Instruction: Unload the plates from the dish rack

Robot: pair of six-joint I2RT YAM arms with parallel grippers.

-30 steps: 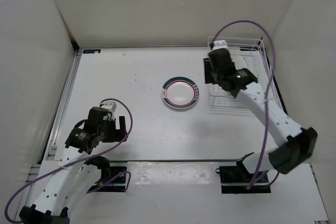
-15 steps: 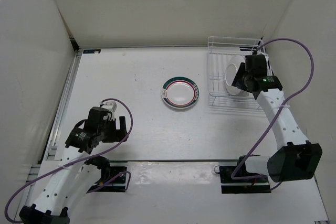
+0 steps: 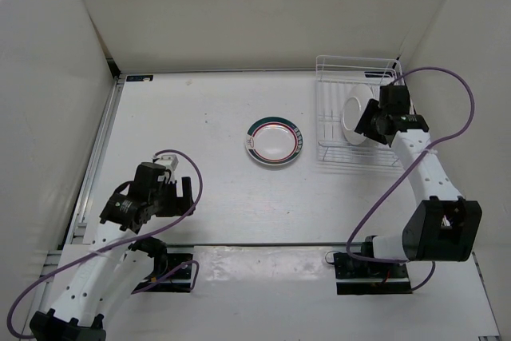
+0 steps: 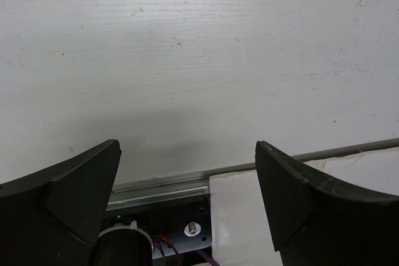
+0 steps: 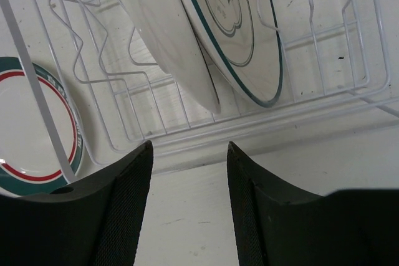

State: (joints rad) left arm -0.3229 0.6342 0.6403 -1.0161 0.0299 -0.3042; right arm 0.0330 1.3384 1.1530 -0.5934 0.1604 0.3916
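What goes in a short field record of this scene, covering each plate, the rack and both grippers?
Plate on table: green-rimmed plate with red ring, lying flat, left of the dish rack, apart from it.
Plates in rack: two on edge, a plain pale plate and a teal-rimmed patterned plate.
Right gripper: open, empty, facing the racked plates.
Left gripper: open, empty, over the table.

A white plate with green rim and red ring (image 3: 274,141) lies flat on the counter (image 3: 200,125), left of the white wire dish rack (image 3: 335,149). Two more stand tilted between its tines, a plain white plate (image 5: 168,48) and a teal-rimmed plate (image 5: 240,23).
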